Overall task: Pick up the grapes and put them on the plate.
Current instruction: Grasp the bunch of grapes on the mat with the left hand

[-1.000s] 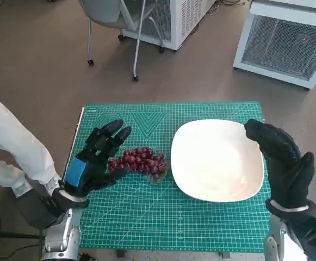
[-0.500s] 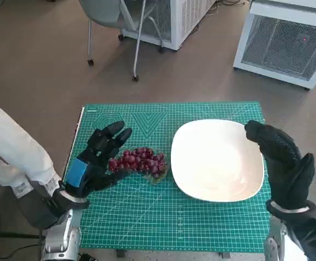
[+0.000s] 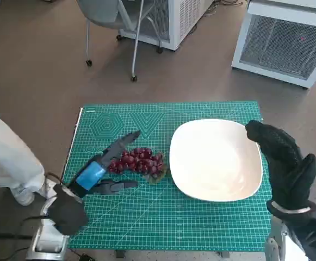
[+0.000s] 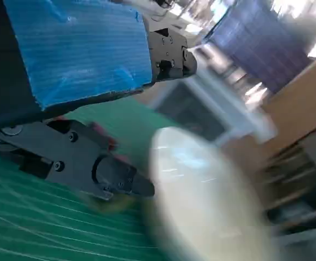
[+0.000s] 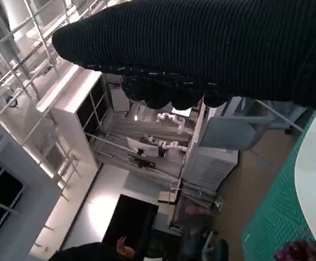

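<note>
You've got a black left hand (image 3: 100, 168) with blue tape over its back, screw heads on the finger links, pale forearm behind. Right hand (image 3: 283, 163): black knitted glove, white wrist band.

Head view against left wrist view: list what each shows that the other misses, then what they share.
Only the head view shows the right hand at the plate's right edge, the whole bunch of grapes, and a chair on the floor. Only the left wrist view shows a blurred room background. Both show the left hand with its blue tape, the white plate, and the green mat.
</note>
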Controlling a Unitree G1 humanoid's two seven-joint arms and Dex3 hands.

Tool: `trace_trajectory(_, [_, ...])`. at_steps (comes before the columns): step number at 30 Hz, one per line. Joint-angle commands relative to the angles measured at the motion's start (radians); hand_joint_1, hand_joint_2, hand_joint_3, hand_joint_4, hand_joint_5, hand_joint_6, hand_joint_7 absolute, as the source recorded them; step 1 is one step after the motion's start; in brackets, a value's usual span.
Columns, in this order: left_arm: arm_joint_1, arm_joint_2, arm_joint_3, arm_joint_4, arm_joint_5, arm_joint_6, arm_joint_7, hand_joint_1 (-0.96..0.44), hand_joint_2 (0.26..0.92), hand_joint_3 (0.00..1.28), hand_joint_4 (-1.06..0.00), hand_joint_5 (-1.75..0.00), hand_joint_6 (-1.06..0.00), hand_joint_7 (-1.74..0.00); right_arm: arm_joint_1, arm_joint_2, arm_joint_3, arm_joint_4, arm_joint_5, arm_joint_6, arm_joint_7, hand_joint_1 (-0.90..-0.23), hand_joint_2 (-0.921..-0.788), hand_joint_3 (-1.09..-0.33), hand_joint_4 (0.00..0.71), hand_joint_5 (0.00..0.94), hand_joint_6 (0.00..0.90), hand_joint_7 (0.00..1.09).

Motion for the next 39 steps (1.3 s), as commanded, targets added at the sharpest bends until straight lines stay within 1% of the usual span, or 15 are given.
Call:
trace_trajectory(1, [-0.001,0.019,-0.094,-0.086,0.202,0.128,0.042,-0.3,0.748,0.0,0.0,0.0,-0.16,-0.06,0.021,-0.001,0.0,0.0,0.006,0.028,-0.001,-0.516,-0.921,-0.546,0.477,0.0,0.14,0.65])
trace_trajectory(7, [-0.036,0.006,-0.165,-0.09,0.316,0.252,0.056,-0.3,0.732,0.0,0.0,0.0,-0.2,-0.06,0.024,-0.001,0.0,-0.009,0.01,0.037,0.001,-0.512,-0.921,-0.546,0.475,0.0,0.14,0.65])
trace_trajectory(14, [-0.095,-0.012,-0.241,-0.042,0.394,0.353,0.06,-0.29,0.73,0.0,0.0,0.0,-0.22,-0.05,0.027,-0.003,-0.003,-0.013,0.013,0.038,0.005,-0.511,-0.921,-0.545,0.474,0.0,0.143,0.65])
trace_trajectory(25, [-0.212,-0.038,-0.325,0.128,0.435,0.408,0.106,-0.3,0.733,0.0,0.0,0.0,-0.23,-0.02,0.029,-0.004,-0.006,-0.009,0.007,0.03,0.003,-0.512,-0.921,-0.544,0.475,0.001,0.145,0.65])
trace_trajectory(39, [-0.342,-0.076,-0.378,0.352,0.419,0.415,0.16,-0.29,0.735,0.0,0.0,0.0,-0.23,-0.01,0.026,-0.001,-0.007,0.001,0.004,0.02,0.002,-0.513,-0.921,-0.544,0.474,0.0,0.138,0.64])
